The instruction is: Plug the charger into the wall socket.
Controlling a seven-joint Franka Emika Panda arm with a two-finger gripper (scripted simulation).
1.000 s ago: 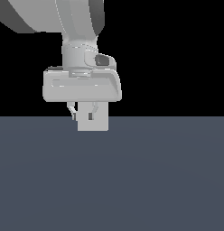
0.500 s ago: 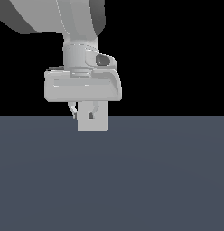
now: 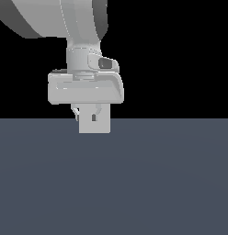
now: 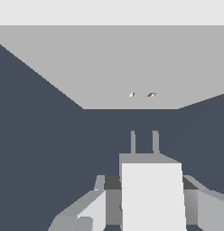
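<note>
In the wrist view my gripper (image 4: 145,191) is shut on the charger (image 4: 152,198), a white block between the two fingers (image 4: 98,203). Its two prongs (image 4: 144,142) point at the wall socket (image 4: 114,67), an upright pale plate with two dark-yellow dots (image 4: 141,94). A strip of dark floor separates the prong tips from the plate. The prongs stand roughly in line with the dots. In the exterior view my gripper (image 3: 88,114) hangs under the hand, and a white square face (image 3: 99,126) shows just below it. I cannot tell whether that face is the charger or the plate.
A dark blue-grey floor (image 3: 134,183) fills the lower half of the exterior view, with black background above it. The arm's thick grey link (image 3: 65,18) rises toward the exterior view's left.
</note>
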